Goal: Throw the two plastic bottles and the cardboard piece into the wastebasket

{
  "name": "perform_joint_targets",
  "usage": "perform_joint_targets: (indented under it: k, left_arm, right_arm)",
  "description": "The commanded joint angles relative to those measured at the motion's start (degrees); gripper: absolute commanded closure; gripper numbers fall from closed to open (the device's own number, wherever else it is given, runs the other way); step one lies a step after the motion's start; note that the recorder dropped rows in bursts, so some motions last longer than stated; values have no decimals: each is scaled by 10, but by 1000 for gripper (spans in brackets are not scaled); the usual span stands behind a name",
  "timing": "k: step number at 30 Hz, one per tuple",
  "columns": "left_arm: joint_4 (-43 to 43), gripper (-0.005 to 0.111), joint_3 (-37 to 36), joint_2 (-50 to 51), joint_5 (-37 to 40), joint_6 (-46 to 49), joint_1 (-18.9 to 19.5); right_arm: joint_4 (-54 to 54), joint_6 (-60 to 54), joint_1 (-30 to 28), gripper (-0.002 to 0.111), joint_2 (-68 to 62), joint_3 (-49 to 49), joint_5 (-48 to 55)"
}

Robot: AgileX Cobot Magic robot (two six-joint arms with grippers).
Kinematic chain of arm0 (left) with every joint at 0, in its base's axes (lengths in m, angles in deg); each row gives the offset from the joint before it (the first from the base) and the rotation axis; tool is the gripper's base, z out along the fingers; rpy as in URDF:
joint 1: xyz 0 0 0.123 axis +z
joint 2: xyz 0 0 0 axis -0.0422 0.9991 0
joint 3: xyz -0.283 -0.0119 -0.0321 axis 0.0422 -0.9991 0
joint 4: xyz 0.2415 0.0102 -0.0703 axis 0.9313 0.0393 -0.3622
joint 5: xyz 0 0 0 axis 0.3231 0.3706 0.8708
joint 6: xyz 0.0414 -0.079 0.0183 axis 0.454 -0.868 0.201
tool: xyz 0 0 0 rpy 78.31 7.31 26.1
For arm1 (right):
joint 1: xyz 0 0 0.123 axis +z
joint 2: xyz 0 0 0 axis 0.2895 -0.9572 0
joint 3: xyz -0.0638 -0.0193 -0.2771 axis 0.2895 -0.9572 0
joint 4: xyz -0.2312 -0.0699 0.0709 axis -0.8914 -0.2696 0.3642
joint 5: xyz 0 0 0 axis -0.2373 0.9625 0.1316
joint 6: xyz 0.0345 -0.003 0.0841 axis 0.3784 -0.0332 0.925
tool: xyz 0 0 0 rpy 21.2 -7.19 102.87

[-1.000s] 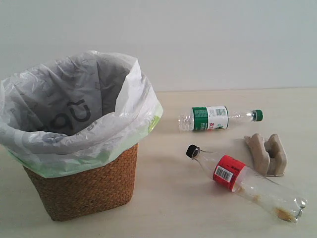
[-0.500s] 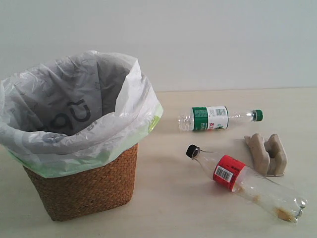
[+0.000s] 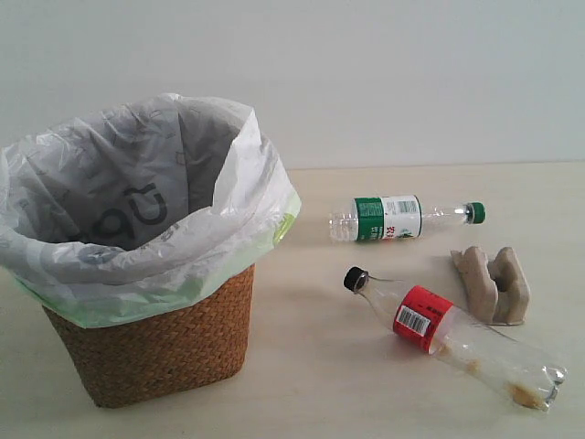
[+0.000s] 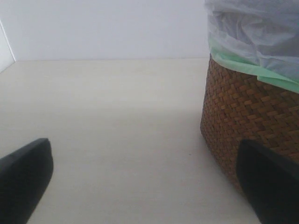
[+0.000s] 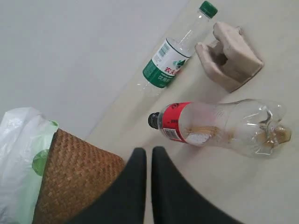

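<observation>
1. Pale tabletop point(image 3: 311, 384); bag-lined brown wicker wastebasket point(image 3: 164, 352) at left.
2. Right gripper point(image 5: 148, 156), jaws together, nearest: clear black-capped red-labelled plastic bottle point(image 5: 224, 123) lies just ahead, long axis crosswise.
3. Left gripper point(image 4: 144, 156), jaws apart, empty, beside wastebasket.

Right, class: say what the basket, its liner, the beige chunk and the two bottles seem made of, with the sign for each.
Wastebasket: probably wicker, matt brown; plaited weave shows.
Liner: thin plastic film, translucent, crinkled.
Cardboard piece: likely moulded pulp, matt beige, soft rounded ridges.
Black-capped bottle and green-capped bottle: clear glossy plastic; the table shows through.
</observation>
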Motion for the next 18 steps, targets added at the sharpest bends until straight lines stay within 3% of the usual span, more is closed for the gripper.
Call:
perform_joint_targets:
  k: [1, 18]
  left_arm:
    - [-1, -1, 2, -2, -4, -5, -4]
    - [-1, -1, 2, -2, -4, -5, -4]
  right_arm:
    - [10, 5, -4, 108, 3, 0, -15]
    - [12, -80, -4, 108, 3, 0, -106]
